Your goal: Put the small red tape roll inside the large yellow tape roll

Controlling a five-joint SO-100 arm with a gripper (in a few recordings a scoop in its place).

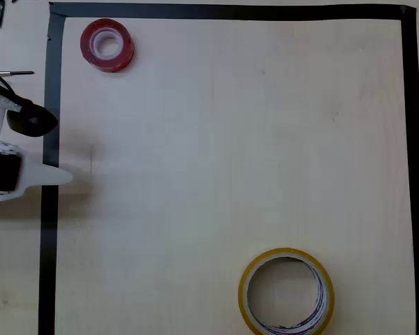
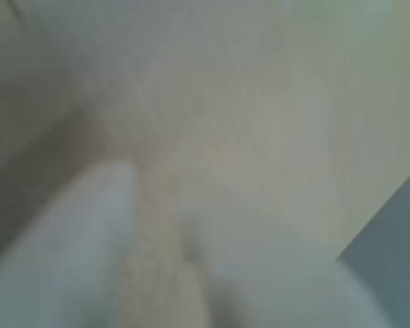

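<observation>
In the overhead view we see a pale wooden table (image 1: 230, 153) bordered by a frame of black tape (image 1: 50, 105). The small, thick ring of glossy red tape with a white core (image 1: 107, 45) lies flat in the upper left of the frame, just inside the border. The large, thin-walled ring of yellowish translucent tape (image 1: 286, 292) lies flat at the bottom, right of centre, well apart from the red one.

The white two-finger gripper (image 1: 56, 176) sits at the left edge, over the border and holding nothing. We cannot tell whether its fingers are parted; the wrist view is too blurred to help.

We judge the red roll light, stiff and somewhat slippery. We would pinch across its wall, one finger in the hole and one outside.
</observation>
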